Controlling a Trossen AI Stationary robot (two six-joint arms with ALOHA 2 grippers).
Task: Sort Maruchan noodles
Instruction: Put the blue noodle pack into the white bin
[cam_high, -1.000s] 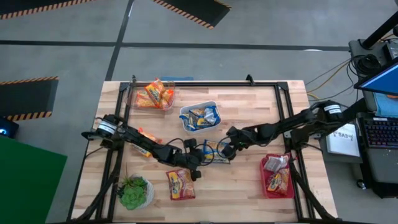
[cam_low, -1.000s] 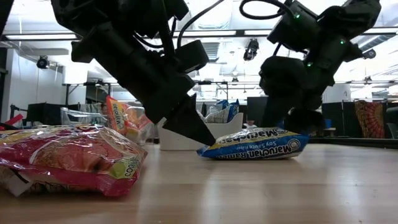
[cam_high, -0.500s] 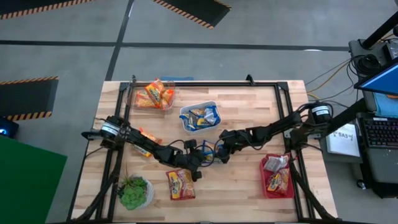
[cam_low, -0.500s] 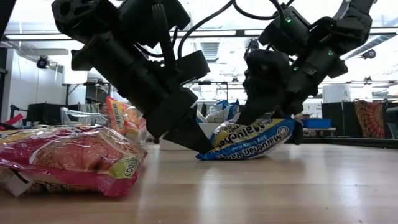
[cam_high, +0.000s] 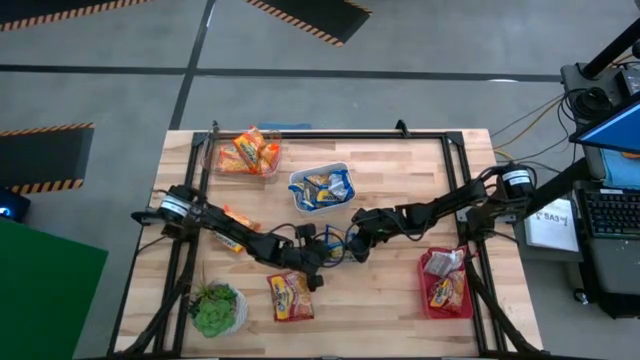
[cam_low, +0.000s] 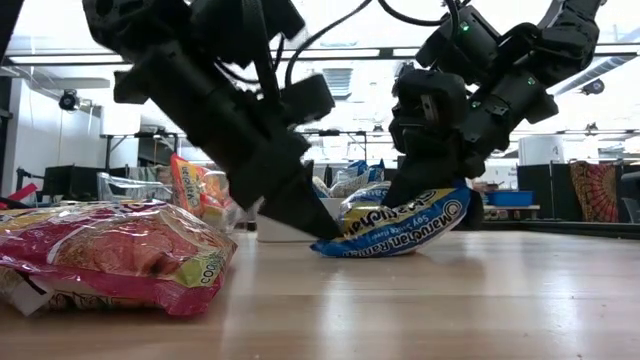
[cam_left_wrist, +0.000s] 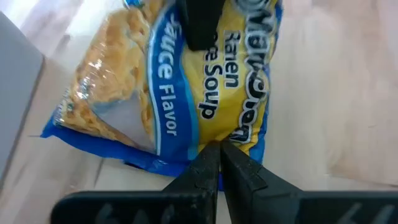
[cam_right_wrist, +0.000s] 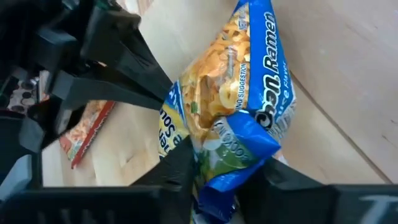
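Note:
A blue and yellow Maruchan noodles packet (cam_low: 400, 222) lies mid-table between both grippers. My right gripper (cam_right_wrist: 231, 177) is shut on its end toward the table's right. My left gripper (cam_left_wrist: 217, 163) is shut, and its tips are at the packet's opposite edge. In the high view the left gripper (cam_high: 326, 254) and right gripper (cam_high: 357, 243) nearly meet over the packet (cam_high: 341, 243). A red-pink packet (cam_high: 290, 296) lies flat near the front edge. An orange packet (cam_high: 236, 220) lies partly under the left arm. My left gripper's shut fingertips (cam_left_wrist: 210, 160) meet the packet's blue edge (cam_left_wrist: 186, 163) at its end toward the table's left, slanting down onto it. That end rests on the table (cam_low: 330, 243). My right gripper pinches the packet's blue end seam (cam_right_wrist: 239, 146) between its two fingers, crumpling it. It comes from above and the table's right. That end (cam_low: 450, 205) is raised and the packet tilts, its other end on the table.
A white bin (cam_high: 320, 188) of blue packets stands behind the grippers. A clear bin (cam_high: 246, 152) of orange packets stands at the far left, and a pink bin (cam_high: 445, 284) of red packets at the near right. A green potted plant (cam_high: 217, 310) stands near left.
My right gripper has moved toward the table's left onto the blue packet and shut on its right end. That end has crumpled and risen off the table, tipping the packet. The left end has stayed down against my still left gripper.

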